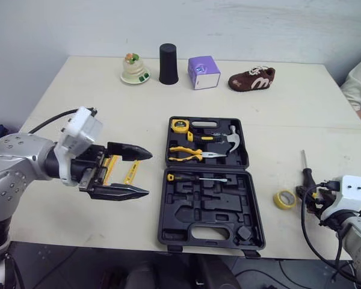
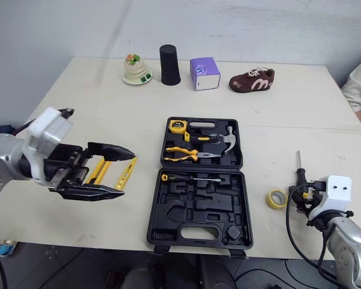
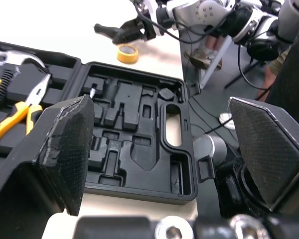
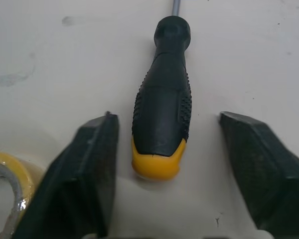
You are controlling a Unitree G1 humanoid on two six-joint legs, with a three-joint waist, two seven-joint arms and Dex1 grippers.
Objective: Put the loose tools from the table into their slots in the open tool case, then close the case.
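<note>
- Black plastic tool case [image 1: 212,212] lies opened flat near the middle of the pale table [image 1: 96,96], one half toward the far side and one toward the robot. Laid out this way, every moulded slot faces up and can be reached from above.
- The far half already carries a yellow tape measure [image 1: 179,125], a steel claw hammer [image 1: 230,137] and yellow-handled pliers [image 1: 192,153]. A slim screwdriver with a yellow-and-black handle [image 1: 195,178] sits along the far edge of the near half. Most recesses of the near half are vacant, so I judge the task well short of done, with the closing yet to come.
- A black-handled screwdriver with a yellow butt cap [image 4: 162,99] lies loose on the table to the right of the case, its shaft pointing away from the robot.
- The right gripper [image 4: 165,124] is low over this screwdriver. Its two black fingers [image 4: 92,164] are spread apart on either side of the handle and do not touch it, a stance that looks set for a pinch across the thick part of the grip.
- A roll of yellow tape [image 1: 284,199] lies just beside that gripper, between it and the case, where a closing finger could nudge it.
- The left gripper [image 1: 146,173] hovers to the left of the case, fingers wide apart and holding nothing. It is above two yellow bar-shaped tools [image 2: 125,173] lying on the table, and is probably placed to take them next.
</note>
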